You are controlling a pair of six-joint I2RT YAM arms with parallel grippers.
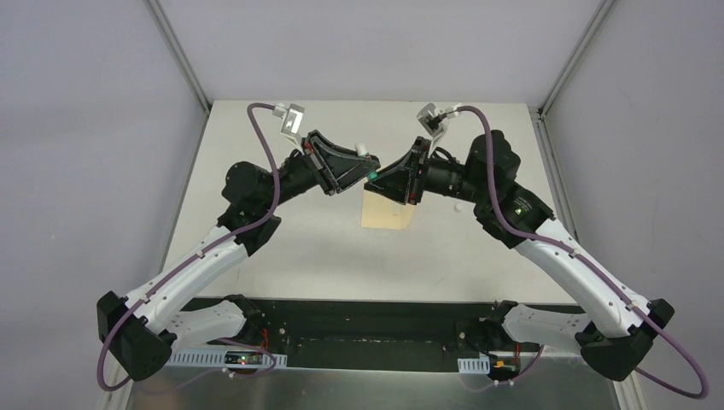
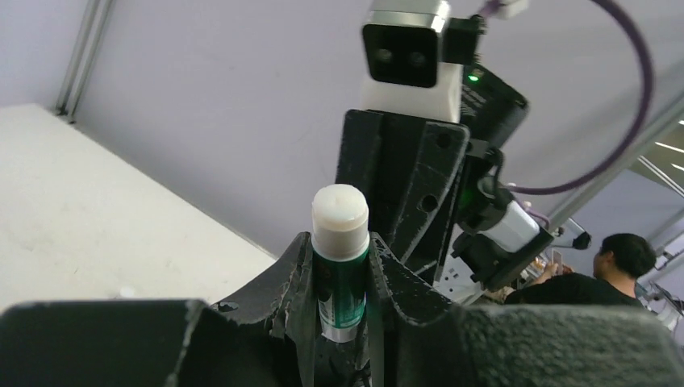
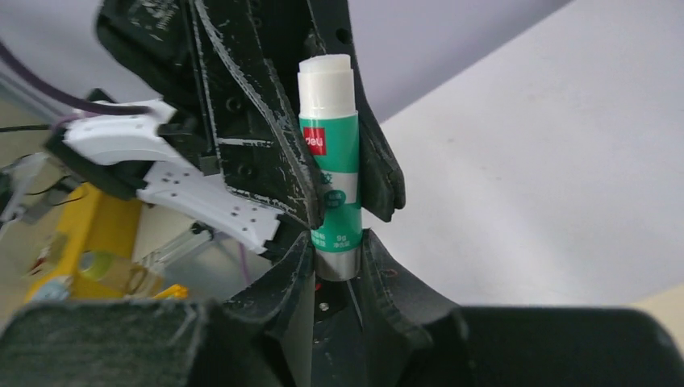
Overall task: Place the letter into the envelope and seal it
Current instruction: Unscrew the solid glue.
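A green-and-white glue stick (image 1: 373, 177) is held in the air between both grippers, above the middle of the table. My left gripper (image 2: 340, 242) is shut on its green body (image 2: 340, 278), white tip (image 2: 339, 218) uppermost. My right gripper (image 3: 337, 238) is shut on the stick's grey bottom end (image 3: 336, 262), below the left fingers (image 3: 266, 153) that clamp the green label (image 3: 329, 161). The tan envelope (image 1: 386, 215) lies flat on the table right under the two grippers, partly covered by the right one. The letter does not show apart from the envelope; it is hidden.
The white table (image 1: 282, 248) is walled by grey panels with metal posts at the back corners. A small white piece (image 1: 458, 207) lies just in front of the right wrist. Both arm bases sit on a black strip (image 1: 367, 325) along the near edge.
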